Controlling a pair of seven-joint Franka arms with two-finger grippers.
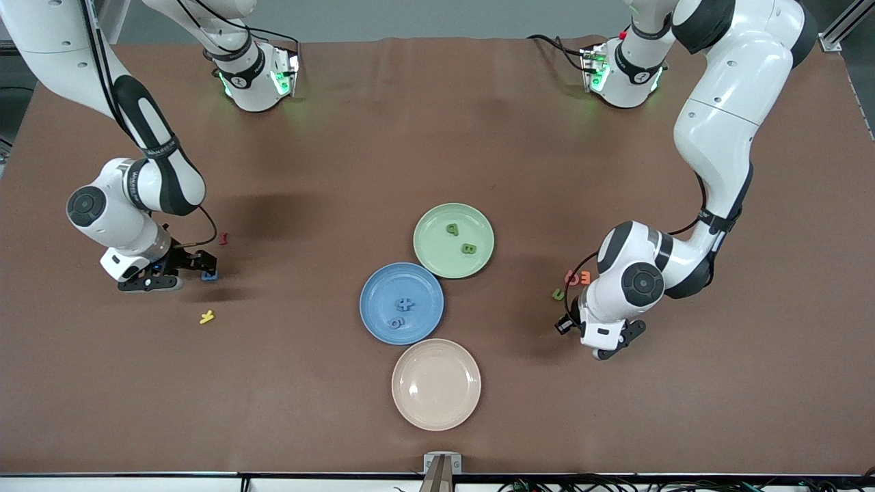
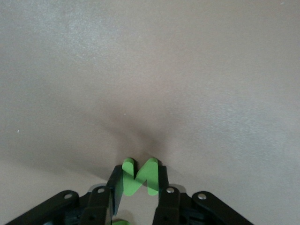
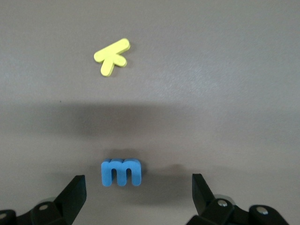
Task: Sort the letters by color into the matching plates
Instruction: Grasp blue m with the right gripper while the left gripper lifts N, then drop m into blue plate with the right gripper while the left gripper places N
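My right gripper [image 1: 205, 266] is open, low over the table at the right arm's end. A blue letter m [image 3: 121, 171] lies on the table between its fingers [image 3: 75, 192], also seen in the front view [image 1: 210, 276]. My left gripper [image 2: 138, 171] is shut on a green letter N [image 2: 136, 182], low near the table; in the front view it [image 1: 565, 325] is mostly hidden under the wrist. The pale green plate [image 1: 431, 239] holds two green letters [image 1: 468, 249]. The blue plate [image 1: 383, 294] holds two blue letters [image 1: 405, 304]. Another green letter [image 1: 558, 294] lies by the left arm.
A cream-beige plate [image 1: 436, 384] sits nearer the front camera than the blue plate. A yellow letter [image 1: 206, 317] and a red letter [image 1: 223, 238] lie by the right gripper; the yellow one shows in the right wrist view [image 3: 111, 56]. Orange and pink letters [image 1: 577, 277] lie beside the left arm.
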